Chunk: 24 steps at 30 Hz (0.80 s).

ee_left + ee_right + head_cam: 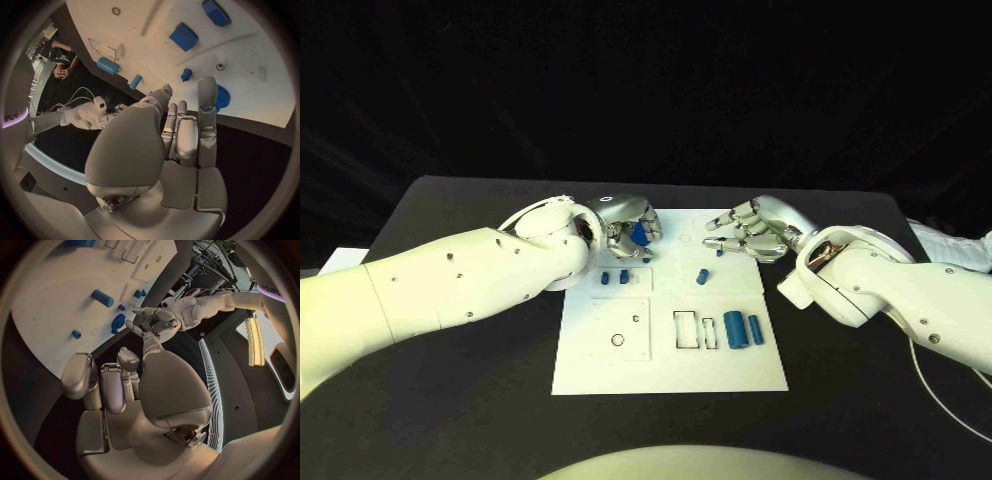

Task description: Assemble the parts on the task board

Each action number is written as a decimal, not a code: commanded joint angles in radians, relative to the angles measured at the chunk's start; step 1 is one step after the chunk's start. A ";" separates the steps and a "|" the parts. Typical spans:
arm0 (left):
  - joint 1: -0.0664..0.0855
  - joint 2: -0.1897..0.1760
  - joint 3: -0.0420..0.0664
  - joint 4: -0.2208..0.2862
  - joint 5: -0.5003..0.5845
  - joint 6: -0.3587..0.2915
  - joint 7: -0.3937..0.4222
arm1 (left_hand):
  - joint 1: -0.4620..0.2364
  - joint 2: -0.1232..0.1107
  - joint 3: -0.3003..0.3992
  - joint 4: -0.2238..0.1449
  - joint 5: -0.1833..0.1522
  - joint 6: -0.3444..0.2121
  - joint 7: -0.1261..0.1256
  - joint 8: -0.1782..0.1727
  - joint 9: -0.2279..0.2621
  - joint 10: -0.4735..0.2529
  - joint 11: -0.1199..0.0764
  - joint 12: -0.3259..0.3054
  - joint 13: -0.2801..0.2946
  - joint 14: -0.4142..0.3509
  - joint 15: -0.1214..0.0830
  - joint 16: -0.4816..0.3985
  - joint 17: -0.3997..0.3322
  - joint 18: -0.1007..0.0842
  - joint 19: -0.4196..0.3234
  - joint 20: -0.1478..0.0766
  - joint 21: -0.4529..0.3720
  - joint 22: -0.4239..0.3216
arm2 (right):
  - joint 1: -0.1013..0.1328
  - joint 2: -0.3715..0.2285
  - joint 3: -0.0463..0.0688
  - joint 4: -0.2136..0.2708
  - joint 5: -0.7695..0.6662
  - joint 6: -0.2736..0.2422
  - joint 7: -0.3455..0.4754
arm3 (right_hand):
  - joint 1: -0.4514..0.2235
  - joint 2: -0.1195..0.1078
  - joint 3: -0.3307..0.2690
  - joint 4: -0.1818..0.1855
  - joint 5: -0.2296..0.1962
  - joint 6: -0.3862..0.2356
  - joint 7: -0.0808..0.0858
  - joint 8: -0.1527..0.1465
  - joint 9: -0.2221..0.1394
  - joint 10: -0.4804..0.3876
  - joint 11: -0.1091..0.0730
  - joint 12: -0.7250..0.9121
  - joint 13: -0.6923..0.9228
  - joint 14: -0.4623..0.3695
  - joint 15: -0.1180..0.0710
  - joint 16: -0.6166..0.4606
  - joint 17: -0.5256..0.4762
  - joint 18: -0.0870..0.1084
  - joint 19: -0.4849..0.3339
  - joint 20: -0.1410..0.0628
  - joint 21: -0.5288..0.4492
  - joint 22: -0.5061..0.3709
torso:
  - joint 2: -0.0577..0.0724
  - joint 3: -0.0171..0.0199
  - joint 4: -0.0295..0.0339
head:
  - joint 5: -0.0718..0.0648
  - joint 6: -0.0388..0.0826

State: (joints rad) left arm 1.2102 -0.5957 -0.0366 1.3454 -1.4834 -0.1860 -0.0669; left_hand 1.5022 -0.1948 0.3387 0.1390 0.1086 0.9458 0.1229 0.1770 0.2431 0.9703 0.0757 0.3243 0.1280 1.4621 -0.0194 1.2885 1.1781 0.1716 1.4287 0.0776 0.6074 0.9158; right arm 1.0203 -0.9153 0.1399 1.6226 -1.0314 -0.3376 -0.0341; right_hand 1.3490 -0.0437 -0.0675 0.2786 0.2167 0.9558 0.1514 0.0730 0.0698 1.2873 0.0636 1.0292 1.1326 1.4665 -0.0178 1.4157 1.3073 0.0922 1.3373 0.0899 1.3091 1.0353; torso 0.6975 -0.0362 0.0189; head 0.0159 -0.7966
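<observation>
We judge the assembly barely begun: two blue cylinders (pixel 743 329) lie loose beside an empty slot on the task board (pixel 671 345), and small blue pegs (pixel 626 278) sit mid-board. Our left hand (pixel 626 222) hovers at the far edge by a blue gear (pixel 221 97), fingers loosely together, holding nothing we can see. Our right hand (pixel 753 230) hangs apart from the parts, fingers loosely spread.

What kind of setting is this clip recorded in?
Probably a robotics lab test bench: a black table against a dark backdrop, bearing a white task board with small blue parts laid out for assembly.
</observation>
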 commanded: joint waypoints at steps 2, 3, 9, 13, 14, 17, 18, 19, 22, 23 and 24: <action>-0.001 0.014 0.000 -0.011 -0.113 0.084 -0.056 | -0.017 0.000 0.014 -0.001 -0.001 0.021 -0.001 -0.010 -0.015 0.029 -0.004 -0.013 -0.018 0.032 -0.004 0.029 0.025 -0.022 0.027 -0.003 0.073 0.049 | -0.001 0.002 0.000 0.000 -0.001 0.014 0.011 | -0.008 0.004 -0.005 -0.001 0.007 0.001 0.000 -0.002 0.000 -0.009 0.000 -0.003 -0.001 0.052 0.003 -0.003 0.020 0.010 -0.009 -0.001 -0.005 -0.001 | 0.000 -0.0003 0.0005 | -0.001 -0.001; -0.001 0.017 0.000 -0.014 -0.119 0.089 -0.061 | -0.019 0.000 0.019 -0.001 -0.001 0.028 -0.002 -0.011 -0.019 0.038 -0.006 -0.017 -0.023 0.034 -0.005 0.032 0.027 -0.026 0.033 -0.004 0.095 0.064 | -0.001 0.002 0.000 0.000 -0.001 0.014 0.011 | -0.008 0.004 -0.005 -0.001 0.007 0.001 0.000 -0.002 0.000 -0.009 0.000 -0.003 -0.001 0.052 0.003 -0.003 0.020 0.010 -0.009 -0.001 -0.005 -0.001 | 0.001 -0.0004 0.0005 | -0.001 -0.001; -0.003 0.036 0.000 -0.036 -0.148 0.120 -0.089 | -0.033 -0.006 0.036 -0.003 -0.001 0.056 -0.005 -0.022 -0.037 0.078 -0.011 -0.039 -0.044 0.038 -0.008 0.029 0.008 -0.037 0.056 -0.009 0.172 0.119 | -0.001 0.003 0.000 0.000 -0.001 0.014 0.012 | -0.008 0.004 -0.005 -0.001 0.007 0.001 0.000 -0.002 0.000 -0.009 0.000 -0.003 -0.001 0.052 0.003 -0.003 0.020 0.010 -0.009 -0.001 -0.005 -0.001 | 0.000 -0.0002 0.0001 | -0.001 -0.002; -0.006 0.045 0.000 -0.048 -0.154 0.124 -0.087 | -0.035 -0.003 0.045 -0.006 -0.001 0.071 -0.006 -0.023 -0.043 0.097 -0.013 -0.046 -0.050 0.039 -0.009 0.028 0.002 -0.041 0.061 -0.010 0.195 0.135 | -0.001 0.004 0.000 0.001 -0.001 0.014 0.013 | -0.007 0.005 -0.006 -0.001 0.007 0.000 0.000 -0.002 0.000 -0.009 0.000 -0.002 0.000 0.053 0.003 -0.002 0.022 0.010 -0.009 -0.001 -0.005 -0.002 | 0.001 -0.0004 0.0006 | -0.004 -0.003; -0.008 0.048 0.000 -0.051 -0.155 0.120 -0.084 | -0.034 -0.001 0.049 -0.007 -0.001 0.075 -0.006 -0.024 -0.044 0.103 -0.014 -0.047 -0.051 0.039 -0.009 0.028 0.001 -0.042 0.062 -0.011 0.203 0.141 | -0.001 0.004 0.000 0.001 -0.001 0.014 0.013 | -0.007 0.005 -0.006 -0.001 0.007 0.000 0.000 -0.002 0.000 -0.009 0.000 -0.002 0.000 0.053 0.003 -0.002 0.022 0.010 -0.009 -0.001 -0.005 -0.002 | 0.000 -0.0004 0.0010 | -0.005 -0.004; -0.013 0.056 0.000 -0.057 -0.156 0.112 -0.078 | -0.033 0.001 0.059 -0.011 -0.001 0.083 -0.006 -0.027 -0.049 0.119 -0.015 -0.053 -0.054 0.039 -0.010 0.029 -0.003 -0.045 0.065 -0.011 0.217 0.152 | -0.001 0.005 0.000 0.000 -0.001 0.014 0.013 | -0.007 0.005 -0.006 -0.001 0.007 0.000 0.000 -0.002 0.000 -0.009 0.000 -0.002 0.000 0.053 0.003 -0.002 0.022 0.010 -0.009 -0.001 -0.005 -0.002 | 0.000 -0.0004 0.0008 | -0.005 -0.005; -0.015 0.059 0.000 -0.060 -0.156 0.109 -0.076 | -0.033 0.001 0.062 -0.012 -0.001 0.085 -0.006 -0.027 -0.050 0.123 -0.016 -0.055 -0.055 0.039 -0.010 0.029 -0.004 -0.045 0.066 -0.012 0.222 0.156 | -0.001 0.006 0.000 0.000 -0.001 0.014 0.013 | -0.007 0.005 -0.006 -0.001 0.007 0.000 0.000 -0.002 0.000 -0.009 0.000 -0.002 0.000 0.053 0.003 -0.002 0.022 0.010 -0.009 -0.001 -0.005 -0.002 | 0.000 -0.0002 0.0006 | -0.005 -0.005; -0.017 0.062 0.000 -0.063 -0.156 0.107 -0.074 | -0.033 0.002 0.064 -0.012 -0.001 0.087 -0.006 -0.028 -0.051 0.126 -0.016 -0.057 -0.056 0.039 -0.010 0.029 -0.004 -0.046 0.066 -0.012 0.227 0.159 | -0.001 0.006 0.000 0.000 -0.001 0.015 0.013 | -0.007 0.005 -0.006 -0.001 0.007 0.000 0.000 -0.002 0.000 -0.009 0.000 -0.002 0.000 0.053 0.003 -0.002 0.022 0.010 -0.009 -0.001 -0.005 -0.002 | 0.000 -0.0003 0.0005 | -0.005 -0.005; -0.022 0.070 0.000 -0.071 -0.157 0.107 -0.072 | -0.034 0.003 0.074 -0.016 -0.001 0.094 -0.005 -0.032 -0.056 0.139 -0.017 -0.064 -0.058 0.039 -0.010 0.029 -0.009 -0.048 0.068 -0.013 0.242 0.171 | -0.001 0.007 0.000 0.000 -0.001 0.015 0.014 | -0.007 0.005 -0.006 -0.001 0.007 0.000 0.000 -0.002 0.000 -0.009 0.000 -0.002 0.000 0.053 0.003 -0.002 0.022 0.010 -0.009 -0.001 -0.005 -0.002 | 0.000 -0.0003 0.0005 | -0.006 -0.006; -0.023 0.072 0.000 -0.074 -0.157 0.109 -0.071 | -0.034 0.003 0.076 -0.017 -0.001 0.096 -0.005 -0.032 -0.057 0.141 -0.017 -0.065 -0.058 0.039 -0.010 0.029 -0.010 -0.049 0.069 -0.013 0.247 0.175 | -0.001 0.007 0.000 0.000 -0.001 0.015 0.014 | -0.007 0.005 -0.006 -0.001 0.007 0.000 0.000 -0.002 0.000 -0.009 0.000 -0.002 0.000 0.053 0.003 -0.002 0.022 0.010 -0.009 -0.001 -0.005 -0.002 | 0.000 -0.0003 0.0005 | -0.006 -0.006; -0.024 0.074 0.000 -0.076 -0.157 0.111 -0.071 | -0.035 0.004 0.077 -0.018 -0.001 0.098 -0.006 -0.033 -0.057 0.144 -0.017 -0.067 -0.059 0.040 -0.010 0.029 -0.010 -0.050 0.069 -0.013 0.250 0.177 | -0.001 0.007 0.000 0.000 -0.001 0.015 0.014 | -0.007 0.005 -0.006 -0.001 0.007 0.000 0.000 -0.002 0.000 -0.009 0.000 -0.002 0.000 0.053 0.003 -0.003 0.021 0.010 -0.009 -0.001 -0.005 -0.002 | 0.000 0.0000 0.0003 | -0.007 -0.006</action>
State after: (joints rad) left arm 1.1873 -0.5260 -0.0368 1.2723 -1.6255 -0.0899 -0.1398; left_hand 1.4718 -0.1989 0.4096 0.1203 0.1085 1.0360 0.1191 0.1499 0.1871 1.1080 0.0588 0.2613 0.0703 1.4658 -0.0232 1.3198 1.1686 0.1399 1.4652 0.0680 0.8548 1.0913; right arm 1.0199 -0.9093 0.1399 1.6223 -1.0294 -0.3367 -0.0318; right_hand 1.3490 -0.0437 -0.0675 0.2786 0.2205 0.9558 0.1514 0.0730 0.0697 1.2874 0.0636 1.0292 1.1326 1.4666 -0.0178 1.4158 1.3079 0.0922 1.3373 0.0898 1.3091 1.0343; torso 0.6975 -0.0364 0.0195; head 0.0105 -0.8022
